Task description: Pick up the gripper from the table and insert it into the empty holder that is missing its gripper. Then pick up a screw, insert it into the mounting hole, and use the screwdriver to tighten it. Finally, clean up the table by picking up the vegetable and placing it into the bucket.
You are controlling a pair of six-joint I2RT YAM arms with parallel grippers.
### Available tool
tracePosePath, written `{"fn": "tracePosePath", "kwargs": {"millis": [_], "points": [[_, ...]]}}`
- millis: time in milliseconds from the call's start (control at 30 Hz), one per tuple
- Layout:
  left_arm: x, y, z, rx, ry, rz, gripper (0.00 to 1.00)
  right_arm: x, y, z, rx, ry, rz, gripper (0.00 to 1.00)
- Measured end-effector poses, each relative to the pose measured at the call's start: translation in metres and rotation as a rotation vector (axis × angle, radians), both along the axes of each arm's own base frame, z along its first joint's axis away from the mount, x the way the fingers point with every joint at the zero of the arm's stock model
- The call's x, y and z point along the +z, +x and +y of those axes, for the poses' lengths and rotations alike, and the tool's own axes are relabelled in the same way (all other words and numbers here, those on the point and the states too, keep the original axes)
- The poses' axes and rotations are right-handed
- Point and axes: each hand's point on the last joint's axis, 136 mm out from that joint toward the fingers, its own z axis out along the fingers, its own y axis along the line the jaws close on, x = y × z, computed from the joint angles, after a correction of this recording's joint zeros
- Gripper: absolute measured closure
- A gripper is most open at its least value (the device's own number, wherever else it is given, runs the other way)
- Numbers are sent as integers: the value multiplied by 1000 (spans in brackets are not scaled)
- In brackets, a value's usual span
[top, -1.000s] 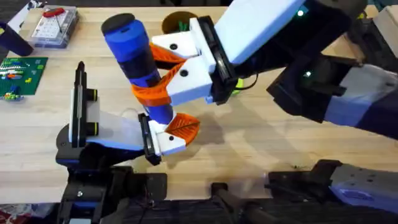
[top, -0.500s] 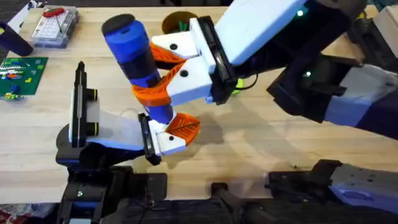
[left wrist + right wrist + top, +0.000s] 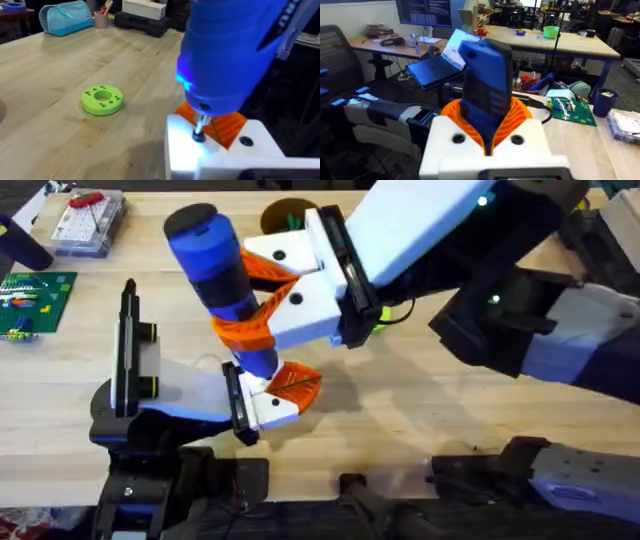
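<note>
The blue screwdriver (image 3: 205, 250) stands nearly upright over the table (image 3: 420, 410), black cap up. My right gripper (image 3: 236, 292) reaches in from the right, its white fingers and orange pads shut around the blue body (image 3: 485, 75). The silver bit (image 3: 199, 131) presses down on a white finger (image 3: 215, 155) with an orange pad at the end of my left arm, and the left gripper (image 3: 280, 392) lies low on the table. The screw is hidden under the bit. The orange-brown bucket (image 3: 283, 213) sits at the far edge, half hidden. I cannot tell whether the green bit at its rim is the vegetable.
A lime-green disc (image 3: 102, 99) with holes lies on the wood beyond the left gripper. A green circuit board (image 3: 30, 300) and a clear box (image 3: 90, 222) holding a red-handled screwdriver sit at the far left. The right arm (image 3: 480, 270) spans the table's right half.
</note>
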Motion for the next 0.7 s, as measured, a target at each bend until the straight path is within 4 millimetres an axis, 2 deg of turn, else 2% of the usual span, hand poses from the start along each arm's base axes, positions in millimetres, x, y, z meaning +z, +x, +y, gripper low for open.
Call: {"fn": "tracePosePath", "kwargs": {"millis": [700], "points": [[0,0,0,0,0,0,997,-3,0,0,0,-12,12,975]]}}
